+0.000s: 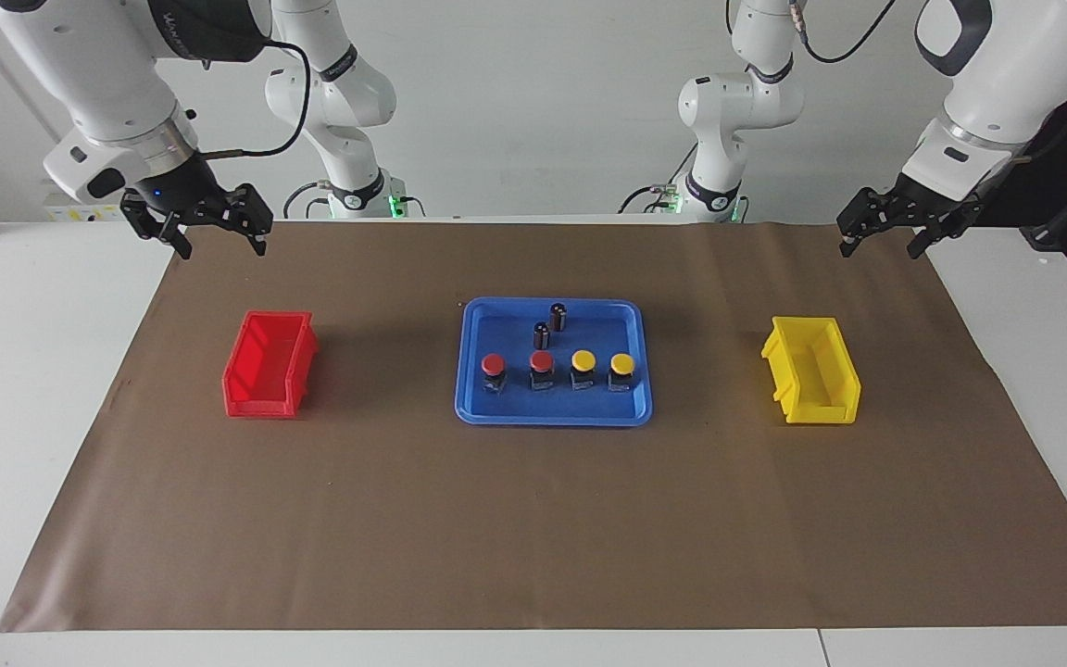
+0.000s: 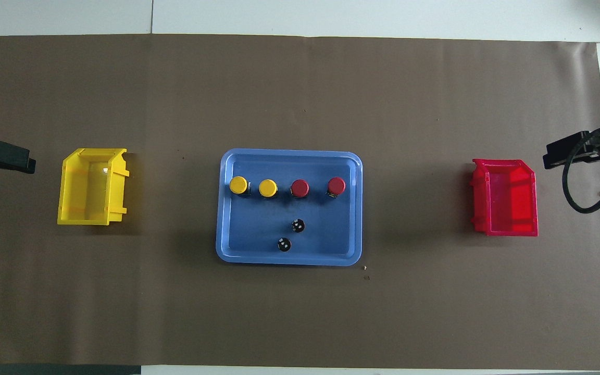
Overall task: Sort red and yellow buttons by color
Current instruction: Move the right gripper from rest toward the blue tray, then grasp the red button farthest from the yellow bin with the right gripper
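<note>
Red-capped plastic push-buttons [image 1: 517, 364] and yellow-capped ones [image 1: 603, 361] stand in a row in the blue plastic tray [image 1: 473, 408]. My right gripper [image 1: 209, 222], fingers apart and empty, is nearer the reds; left gripper [image 1: 885, 232], equally agape, waits.

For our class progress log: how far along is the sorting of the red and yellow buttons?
Done: nothing; the red plastic bin and yellow plastic bin hold no buttons. In hand: nothing; the right gripper and left gripper hang open and empty. Left: both red-capped buttons and both yellow-capped buttons stand in the blue tray.
</note>
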